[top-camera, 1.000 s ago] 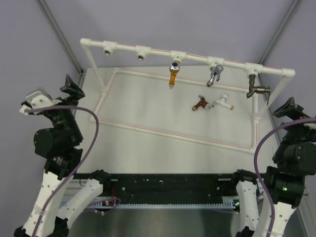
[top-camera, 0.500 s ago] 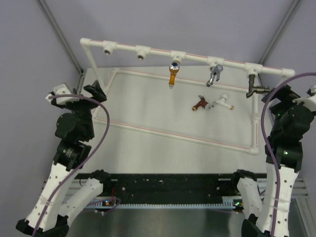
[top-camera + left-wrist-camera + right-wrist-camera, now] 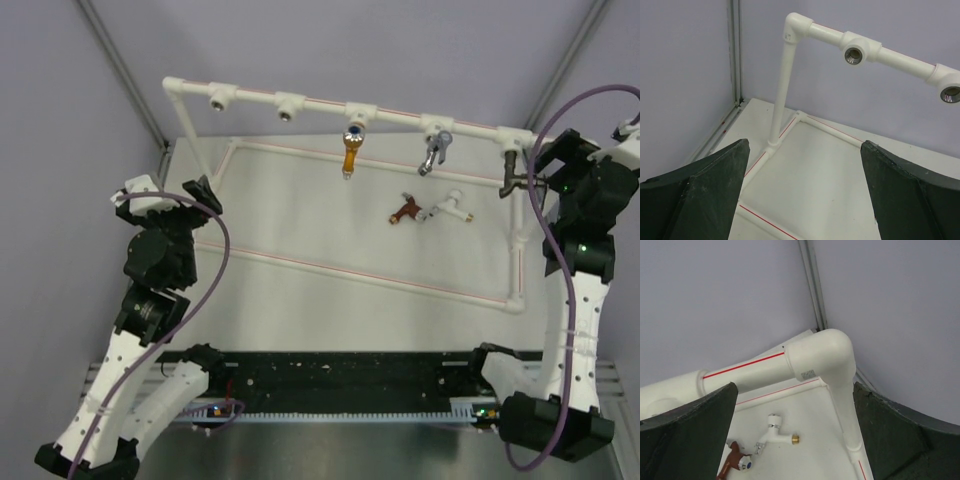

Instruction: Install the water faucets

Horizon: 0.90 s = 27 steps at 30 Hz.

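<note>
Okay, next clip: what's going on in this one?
Two robot arms are fitting faucets into a white pipe frame. A gold faucet, a silver faucet and a dark faucet already hang from its top rail; two sockets at its left end are empty. A reddish-brown faucet and a white faucet lie loose on the table. The left gripper and right gripper hold nothing, jaws wide open, one at each end of the frame.
</note>
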Each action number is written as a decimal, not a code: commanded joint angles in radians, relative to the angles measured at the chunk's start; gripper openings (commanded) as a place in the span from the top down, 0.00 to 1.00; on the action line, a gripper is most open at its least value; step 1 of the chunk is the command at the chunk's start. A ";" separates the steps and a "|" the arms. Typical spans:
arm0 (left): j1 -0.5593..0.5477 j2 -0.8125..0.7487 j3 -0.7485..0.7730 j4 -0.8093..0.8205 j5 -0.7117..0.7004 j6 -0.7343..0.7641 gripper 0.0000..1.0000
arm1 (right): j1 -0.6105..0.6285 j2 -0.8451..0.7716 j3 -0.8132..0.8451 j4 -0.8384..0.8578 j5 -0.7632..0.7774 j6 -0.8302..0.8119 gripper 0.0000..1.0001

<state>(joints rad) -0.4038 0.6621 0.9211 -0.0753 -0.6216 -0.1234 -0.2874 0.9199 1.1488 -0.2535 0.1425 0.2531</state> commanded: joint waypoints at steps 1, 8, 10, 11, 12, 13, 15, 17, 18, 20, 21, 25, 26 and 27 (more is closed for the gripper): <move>-0.003 -0.010 -0.019 0.025 -0.009 0.018 0.01 | -0.071 0.124 0.034 0.077 -0.200 -0.025 0.01; -0.003 0.007 -0.031 -0.041 0.009 -0.021 0.01 | -0.087 0.390 0.193 0.203 -0.360 -0.006 0.01; -0.003 0.020 -0.041 -0.067 0.023 -0.030 0.01 | -0.085 0.477 0.279 0.214 -0.388 -0.011 0.01; -0.003 0.030 -0.041 -0.087 0.028 -0.035 0.01 | -0.087 0.520 0.340 0.208 -0.402 -0.018 0.01; -0.003 0.045 -0.041 -0.105 0.029 -0.041 0.01 | -0.088 0.572 0.404 0.198 -0.418 -0.024 0.01; -0.003 0.056 -0.042 -0.124 0.031 -0.053 0.01 | -0.087 0.617 0.461 0.185 -0.428 -0.034 0.01; -0.003 0.088 -0.048 -0.152 0.052 -0.064 0.01 | -0.087 0.707 0.578 0.159 -0.448 -0.038 0.01; -0.003 0.126 -0.045 -0.184 0.080 -0.088 0.01 | -0.088 0.795 0.688 0.128 -0.472 -0.048 0.01; -0.003 0.151 -0.042 -0.198 0.100 -0.099 0.01 | -0.087 0.832 0.742 0.111 -0.478 -0.046 0.01; -0.003 0.200 -0.031 -0.228 0.134 -0.125 0.01 | -0.087 0.911 0.825 0.096 -0.497 -0.046 0.01; -0.003 0.227 -0.025 -0.241 0.149 -0.136 0.01 | -0.088 0.934 0.860 0.091 -0.498 -0.043 0.01; 0.011 0.356 0.008 -0.288 0.168 -0.183 0.05 | -0.085 0.936 0.948 0.039 -0.538 -0.012 0.01; 0.037 0.385 0.015 -0.297 0.186 -0.208 0.06 | -0.084 0.913 0.948 0.019 -0.540 -0.017 0.01; 0.069 0.419 0.024 -0.311 0.215 -0.232 0.08 | -0.082 0.880 0.942 -0.007 -0.540 -0.032 0.01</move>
<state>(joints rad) -0.3973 0.9936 0.8883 -0.3344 -0.4770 -0.2626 -0.3759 1.8782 2.0289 -0.1898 -0.3622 0.2356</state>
